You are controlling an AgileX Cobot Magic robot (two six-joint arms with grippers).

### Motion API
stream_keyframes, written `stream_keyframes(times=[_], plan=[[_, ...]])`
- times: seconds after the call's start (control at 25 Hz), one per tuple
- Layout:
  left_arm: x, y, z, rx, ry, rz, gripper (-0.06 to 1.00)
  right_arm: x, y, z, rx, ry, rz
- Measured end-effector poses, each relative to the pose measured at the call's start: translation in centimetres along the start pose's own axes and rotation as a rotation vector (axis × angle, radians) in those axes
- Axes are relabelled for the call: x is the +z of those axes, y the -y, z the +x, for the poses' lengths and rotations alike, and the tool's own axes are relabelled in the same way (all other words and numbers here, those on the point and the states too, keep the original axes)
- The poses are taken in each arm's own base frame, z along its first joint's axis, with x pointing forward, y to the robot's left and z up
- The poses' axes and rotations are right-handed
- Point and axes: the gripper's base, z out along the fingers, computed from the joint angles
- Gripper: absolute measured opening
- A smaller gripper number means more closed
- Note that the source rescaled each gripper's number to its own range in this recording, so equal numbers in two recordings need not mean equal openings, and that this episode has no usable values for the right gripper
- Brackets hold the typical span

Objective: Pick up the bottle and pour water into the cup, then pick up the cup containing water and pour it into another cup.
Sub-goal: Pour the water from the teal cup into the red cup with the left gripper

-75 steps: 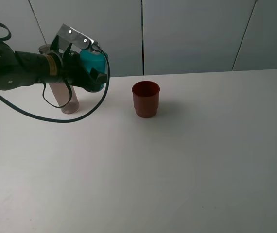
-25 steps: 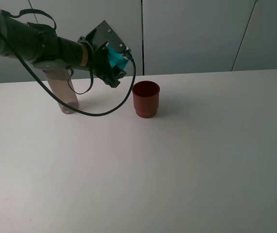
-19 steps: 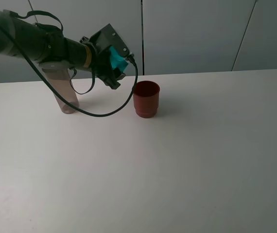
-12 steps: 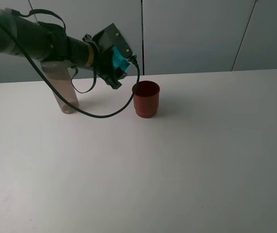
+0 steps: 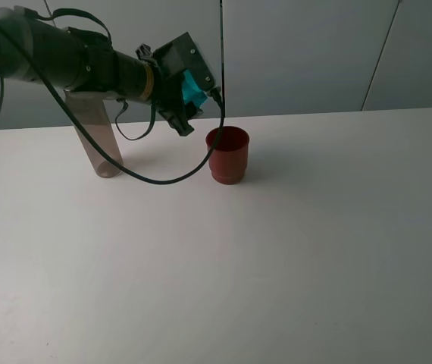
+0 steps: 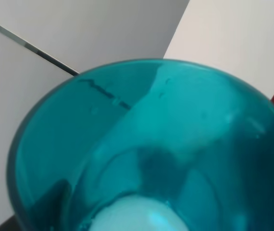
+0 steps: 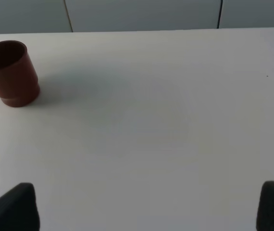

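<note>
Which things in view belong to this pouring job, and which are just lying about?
In the job: teal cup, held by the left gripper; red cup; bottle.
Just there: table; wall panels.

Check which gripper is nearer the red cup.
Left. The left gripper holds the teal cup tipped beside the red cup; the right gripper is well back across the table.

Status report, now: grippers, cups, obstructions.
Left gripper shut on teal cup, tilted, raised near red cup. Right gripper open, empty. Bottle upright on table. Nothing between cups.
</note>
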Motion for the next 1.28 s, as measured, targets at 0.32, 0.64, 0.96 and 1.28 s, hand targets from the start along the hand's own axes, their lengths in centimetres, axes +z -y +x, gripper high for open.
stream_keyframes(times=[0.32, 0.64, 0.96, 1.28], plan=[[0.0, 0.8, -0.7, 0.073, -0.007, 0.004, 0.20, 0.0, 0.0, 0.0, 0.002, 0.000, 0.000], [0.0, 1.2, -0.9, 0.155, -0.042, -0.018, 0.20, 0.0, 0.0, 0.0, 0.002, 0.000, 0.000], [-0.1, 1.3, -1.0, 0.234, -0.078, -0.044, 0.20, 0.0, 0.0, 0.0, 0.002, 0.000, 0.000], [-0.1, 1.4, -1.1, 0.264, -0.091, -0.054, 0.20, 0.0, 0.0, 0.0, 0.002, 0.000, 0.000]])
